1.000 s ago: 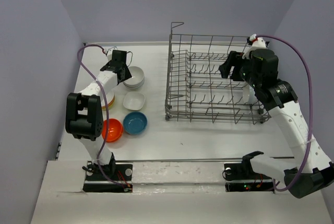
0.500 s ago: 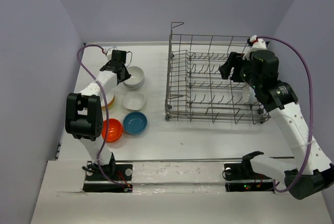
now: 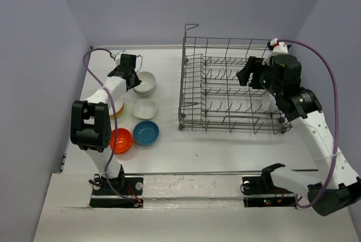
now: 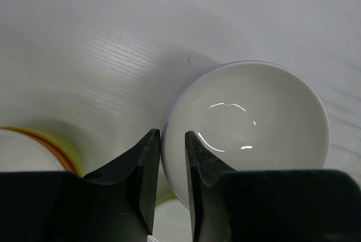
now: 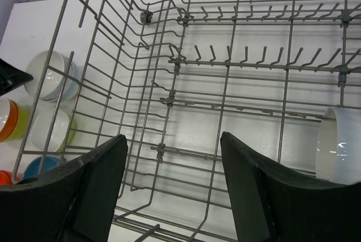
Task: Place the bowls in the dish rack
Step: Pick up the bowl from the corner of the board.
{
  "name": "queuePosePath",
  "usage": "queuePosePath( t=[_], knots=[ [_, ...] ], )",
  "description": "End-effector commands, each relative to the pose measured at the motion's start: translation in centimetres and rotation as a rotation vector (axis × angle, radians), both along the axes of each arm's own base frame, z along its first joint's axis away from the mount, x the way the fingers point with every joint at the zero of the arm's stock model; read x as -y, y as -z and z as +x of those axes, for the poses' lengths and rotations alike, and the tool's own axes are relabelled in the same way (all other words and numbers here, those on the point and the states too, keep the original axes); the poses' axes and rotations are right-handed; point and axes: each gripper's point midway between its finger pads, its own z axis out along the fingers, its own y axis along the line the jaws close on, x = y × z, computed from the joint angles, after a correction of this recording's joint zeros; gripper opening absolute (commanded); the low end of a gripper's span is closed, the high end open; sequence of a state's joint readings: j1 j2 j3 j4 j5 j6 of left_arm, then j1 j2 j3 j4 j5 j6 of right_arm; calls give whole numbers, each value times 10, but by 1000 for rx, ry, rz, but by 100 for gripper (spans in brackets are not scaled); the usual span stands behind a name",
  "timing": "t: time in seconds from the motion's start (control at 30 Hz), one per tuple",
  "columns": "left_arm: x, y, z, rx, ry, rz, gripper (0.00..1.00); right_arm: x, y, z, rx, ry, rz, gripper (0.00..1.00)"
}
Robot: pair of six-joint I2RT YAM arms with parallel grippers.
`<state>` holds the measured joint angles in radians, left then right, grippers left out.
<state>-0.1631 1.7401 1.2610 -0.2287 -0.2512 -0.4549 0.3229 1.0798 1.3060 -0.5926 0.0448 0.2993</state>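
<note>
Pinching a glossy rim is where this can fail, so watch the left gripper [image 4: 172, 157]; its fingers straddle the near rim of the round white bowl [image 4: 248, 123], one inside and one outside, with only a narrow gap between them, yet you cannot tell from the wrist view whether they bite yet. That bowl sits at the far left of the table, nested on a second white one, well apart from the dish rack [image 3: 225, 39]; if the two cling, the lower may rise with it and drop. A thin hold on one edge of slick glaze may slip once the bowl hangs tilted; a lift begun before the fingers press home could tip it. The outer finger stands near the orange and yellow-green stack [image 4: 34, 140]; a sideways pull could knock it. The right gripper [image 5: 172, 191] hangs over the rack, fingers wide apart and empty; one white bowl [image 5: 338, 146] stands among the tines beneath it, so crossing arms there risks a clash.
</note>
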Motion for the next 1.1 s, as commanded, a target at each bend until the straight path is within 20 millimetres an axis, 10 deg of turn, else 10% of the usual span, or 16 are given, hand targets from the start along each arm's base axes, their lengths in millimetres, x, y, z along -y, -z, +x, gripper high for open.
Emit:
queuePosePath(
  t=[0.0,1.07],
  knots=[
    [1,-11,3,31,-7,-10,34,-3,-14,-1,61,-16,10,73],
    [0,0,-7,-7,-26,12,33,-1,-8,0,55,-7,1,73]
  ],
)
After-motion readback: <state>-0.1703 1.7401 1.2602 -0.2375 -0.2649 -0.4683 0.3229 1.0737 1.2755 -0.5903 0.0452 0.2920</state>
